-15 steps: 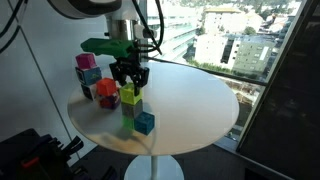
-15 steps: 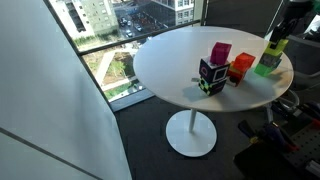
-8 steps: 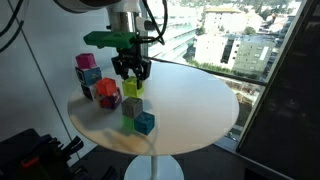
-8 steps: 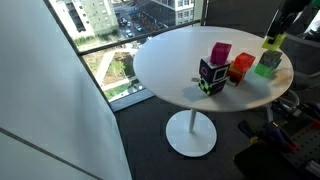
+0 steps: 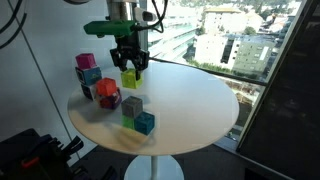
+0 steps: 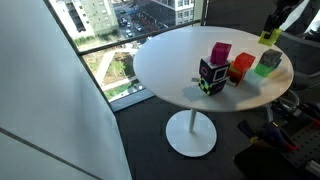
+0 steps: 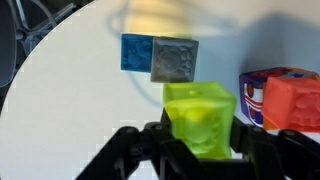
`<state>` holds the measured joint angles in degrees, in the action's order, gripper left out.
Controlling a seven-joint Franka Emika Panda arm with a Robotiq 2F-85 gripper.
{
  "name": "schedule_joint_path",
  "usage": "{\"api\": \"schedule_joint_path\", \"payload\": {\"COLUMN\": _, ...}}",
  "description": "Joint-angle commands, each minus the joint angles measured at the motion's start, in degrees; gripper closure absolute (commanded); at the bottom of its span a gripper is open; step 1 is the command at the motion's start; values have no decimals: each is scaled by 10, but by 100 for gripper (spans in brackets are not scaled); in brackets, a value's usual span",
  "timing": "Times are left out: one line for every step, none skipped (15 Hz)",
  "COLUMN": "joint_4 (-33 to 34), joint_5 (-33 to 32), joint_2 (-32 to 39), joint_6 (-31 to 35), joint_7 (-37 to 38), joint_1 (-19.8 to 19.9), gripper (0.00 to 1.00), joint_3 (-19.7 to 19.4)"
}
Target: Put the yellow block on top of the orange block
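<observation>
My gripper [image 5: 130,72] is shut on the yellow block [image 5: 130,78] and holds it in the air above the round white table [image 5: 190,100]. In the wrist view the lime-yellow cube [image 7: 200,120] sits between the black fingers [image 7: 200,140]. The orange block [image 5: 107,90] rests on another cube near the table's edge, below and beside the gripper. It shows at the right edge of the wrist view [image 7: 292,102] and in an exterior view [image 6: 240,67], where the held yellow block [image 6: 269,37] is high at the right.
A darker green cube [image 5: 131,104] and a blue cube [image 5: 145,122] stand under the gripper. A pink cube [image 6: 220,52] and a black patterned cube [image 6: 211,75] stand near the orange one. The table edge drops off close by.
My gripper has risen with the yellow block in it, lifting it well clear of the green cube. The other blocks have not moved.
</observation>
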<state>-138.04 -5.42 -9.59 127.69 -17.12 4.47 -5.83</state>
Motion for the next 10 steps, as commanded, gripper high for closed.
{"api": "schedule_joint_path", "payload": {"joint_4": 30, "joint_5": -2, "joint_2": 2, "joint_6": -42, "joint_7": -4, "joint_1": -10, "gripper": 75, "joint_3": 7}}
{"api": "schedule_joint_path", "payload": {"joint_4": 34, "joint_5": -1, "joint_2": 2, "joint_6": -48, "joint_7": -6, "joint_1": -13, "gripper": 75, "joint_3": 10}}
{"api": "schedule_joint_path", "payload": {"joint_4": 36, "joint_5": -1, "joint_2": 0, "joint_6": -52, "joint_7": -9, "joint_1": -16, "gripper": 75, "joint_3": 12}}
{"api": "schedule_joint_path", "payload": {"joint_4": 39, "joint_5": 0, "joint_2": 0, "joint_6": -55, "joint_7": -10, "joint_1": -19, "gripper": 75, "joint_3": 15}}
{"api": "schedule_joint_path", "payload": {"joint_4": 41, "joint_5": 3, "joint_2": -3, "joint_6": -59, "joint_7": -14, "joint_1": -22, "gripper": 75, "joint_3": 17}}
{"api": "schedule_joint_path", "payload": {"joint_4": 42, "joint_5": 3, "joint_2": -5, "joint_6": -61, "joint_7": -16, "joint_1": -25, "gripper": 75, "joint_3": 18}}
{"api": "schedule_joint_path", "payload": {"joint_4": 43, "joint_5": 3, "joint_2": -8, "joint_6": -65, "joint_7": -16, "joint_1": -28, "gripper": 75, "joint_3": 21}}
{"api": "schedule_joint_path", "payload": {"joint_4": 42, "joint_5": 1, "joint_2": -12, "joint_6": -66, "joint_7": -10, "joint_1": -30, "gripper": 75, "joint_3": 23}}
{"api": "schedule_joint_path", "payload": {"joint_4": 42, "joint_5": -1, "joint_2": -16, "joint_6": -66, "joint_7": -7, "joint_1": -32, "gripper": 75, "joint_3": 25}}
{"api": "schedule_joint_path", "payload": {"joint_4": 41, "joint_5": -2, "joint_2": -19, "joint_6": -67, "joint_7": -4, "joint_1": -34, "gripper": 75, "joint_3": 27}}
